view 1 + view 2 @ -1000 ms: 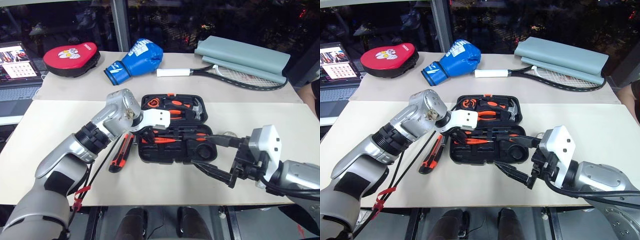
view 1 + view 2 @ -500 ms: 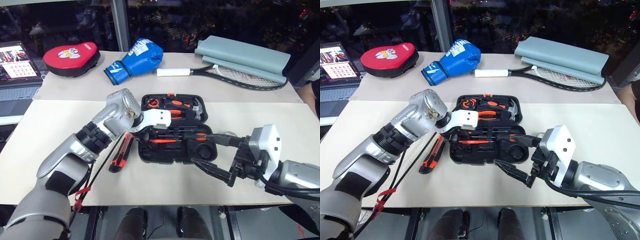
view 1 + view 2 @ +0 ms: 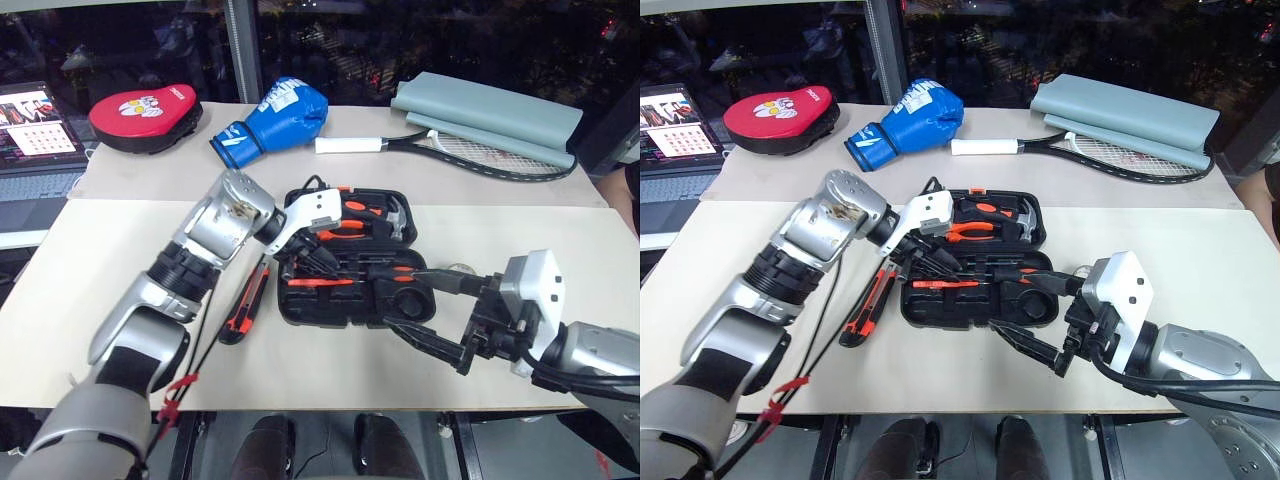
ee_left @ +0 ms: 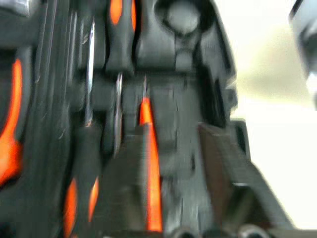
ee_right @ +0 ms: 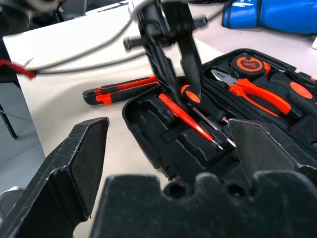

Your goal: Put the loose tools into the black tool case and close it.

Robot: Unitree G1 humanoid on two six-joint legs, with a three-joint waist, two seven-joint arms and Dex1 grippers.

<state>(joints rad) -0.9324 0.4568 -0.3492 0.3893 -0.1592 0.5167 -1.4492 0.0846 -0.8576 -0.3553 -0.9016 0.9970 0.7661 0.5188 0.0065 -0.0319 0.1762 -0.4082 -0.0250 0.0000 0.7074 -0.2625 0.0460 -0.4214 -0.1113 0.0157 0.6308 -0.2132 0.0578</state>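
Nearest of all, the right claw (image 3: 428,308) hangs just off the near right corner of the black tool case (image 3: 350,300), its two fingers spread wide and nothing between them; it looks parked there so that it stays clear of the work yet close enough to help with the lid later. That case lies open on the worktop (image 3: 120,330), with its recessed tray toward the robot and its far half carrying the pliers (image 3: 975,232), so the tool-shaped slots face upward and can take what is dropped in. A slim orange tester screwdriver (image 3: 318,282) already rests lengthwise in the near tray, with two long screwdrivers (image 3: 385,268) seated just beyond it. Directly left of the case, on bare worktop, the utility knife (image 3: 243,312) lies loose, at a slant to the case's left wall and close beside it, so I judge it to be one item yet to go in. Over the left end of the tray the left claw (image 3: 930,260) points down into the case with its fingers pinched together; from the right wrist view they appear to grasp nothing, their tips close above the tester and the black handle end. Farther off lie a blue boxing glove (image 3: 272,118) and a racket (image 3: 470,155).
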